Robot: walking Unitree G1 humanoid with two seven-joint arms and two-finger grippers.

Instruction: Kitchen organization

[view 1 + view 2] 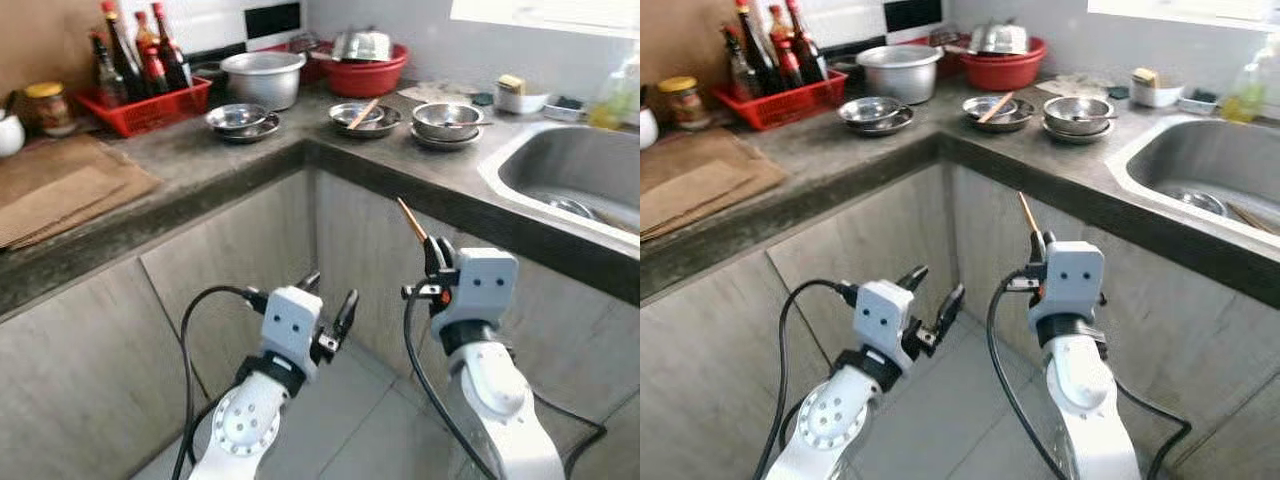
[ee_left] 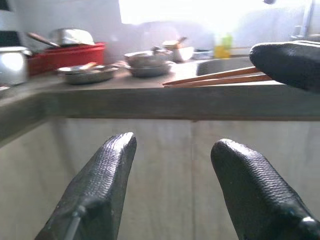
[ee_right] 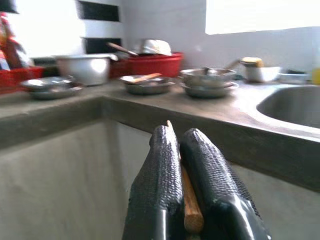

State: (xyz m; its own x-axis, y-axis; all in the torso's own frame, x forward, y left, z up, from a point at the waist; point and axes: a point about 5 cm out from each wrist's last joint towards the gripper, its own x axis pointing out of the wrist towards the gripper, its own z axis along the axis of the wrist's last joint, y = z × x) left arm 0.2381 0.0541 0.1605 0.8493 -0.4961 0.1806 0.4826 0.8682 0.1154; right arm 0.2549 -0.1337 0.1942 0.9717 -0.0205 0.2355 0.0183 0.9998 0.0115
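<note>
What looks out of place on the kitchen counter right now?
A lone wooden chopstick lies slanted across a steel bowl near the counter corner. The right gripper is shut on more chopsticks below the counter edge; the left gripper is open.

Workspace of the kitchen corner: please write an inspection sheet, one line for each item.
Surface: grey L-shaped counter with sink.
Job's things: wooden chopsticks in right pincer; steel bowls, one with a stick.
Clutter: red bottle basket, metal pot, red basin, jar, brown paper.
Grippers: left pincer open, empty, below counter; right shut on chopsticks.
Cables: black cables at both wrists.
Surroundings: cabinet fronts, tiled floor.
</note>
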